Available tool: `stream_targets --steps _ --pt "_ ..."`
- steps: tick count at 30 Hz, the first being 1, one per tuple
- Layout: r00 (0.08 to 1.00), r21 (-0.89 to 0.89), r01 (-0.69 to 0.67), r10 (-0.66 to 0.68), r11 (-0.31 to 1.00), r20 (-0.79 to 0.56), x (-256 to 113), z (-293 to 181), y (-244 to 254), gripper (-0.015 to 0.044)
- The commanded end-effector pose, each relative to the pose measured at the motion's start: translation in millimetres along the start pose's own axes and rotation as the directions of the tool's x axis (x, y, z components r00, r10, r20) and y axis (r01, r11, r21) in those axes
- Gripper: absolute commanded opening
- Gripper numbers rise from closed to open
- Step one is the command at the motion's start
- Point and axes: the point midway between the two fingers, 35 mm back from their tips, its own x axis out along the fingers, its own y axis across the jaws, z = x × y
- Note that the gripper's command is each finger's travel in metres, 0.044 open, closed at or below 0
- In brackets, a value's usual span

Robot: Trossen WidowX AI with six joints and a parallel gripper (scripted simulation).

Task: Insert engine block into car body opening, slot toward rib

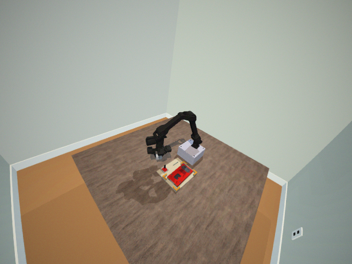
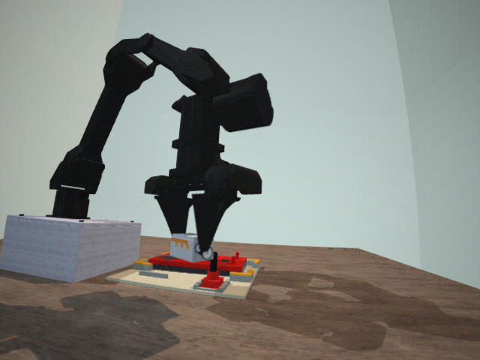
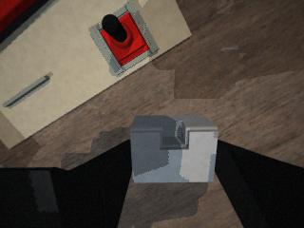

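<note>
My gripper (image 1: 158, 155) (image 2: 191, 244) (image 3: 170, 145) points down and is shut on the grey engine block. The engine block (image 1: 158, 157) (image 2: 183, 250) (image 3: 199, 163) is held above the table, beside the board's edge in the wrist view. Its notch faces the board side there; orange marks and round rings show in the exterior view. The red car body (image 1: 185, 176) (image 2: 232, 265) (image 3: 9, 10) lies flat on the board, apart from the block. A dark square and a larger dark patch show in its top in the top view.
The cream board (image 1: 170, 165) (image 2: 180, 283) (image 3: 62, 97) has orange-topped corner brackets around the car body. It carries a thin grey bar (image 1: 175, 164) (image 2: 153, 274) (image 3: 26, 91) and a red piece (image 1: 164, 169) (image 2: 211, 282) (image 3: 137, 48) with an upright black post. The arm's pale base box (image 1: 188, 155) (image 2: 38, 247) stands nearby.
</note>
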Motion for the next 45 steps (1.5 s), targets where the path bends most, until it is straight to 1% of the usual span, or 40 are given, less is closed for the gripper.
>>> stream_targets --steps 1,15,17,20,24,30,34,38,45 --pt "1.000 -0.008 0.007 -0.007 1.000 -0.002 -14.9 -0.5 -0.2 0.0000" --pt "1.000 -0.024 0.005 -0.005 1.000 -0.008 -57.1 -2.6 6.0 0.0000" --pt "1.000 -0.025 0.005 -0.005 1.000 -0.008 -55.5 -2.5 6.0 0.0000" --pt "1.000 -0.025 0.005 -0.005 1.000 -0.008 -40.8 -1.6 5.5 0.0000" --pt "1.000 -0.025 0.005 -0.005 1.000 -0.008 -40.8 -1.6 5.5 0.0000" --pt "0.999 -0.025 0.004 -0.003 1.000 0.035 -43.5 -2.7 6.0 0.0000" --pt "0.994 -0.025 0.001 0.002 1.000 0.106 -42.7 -5.4 6.1 0.0000" --pt "0.975 -0.026 -0.006 0.012 1.000 0.223 -40.6 -9.5 6.4 0.0000" --pt "0.898 -0.032 -0.012 0.025 0.999 0.439 -36.7 -16.8 6.8 0.0000"
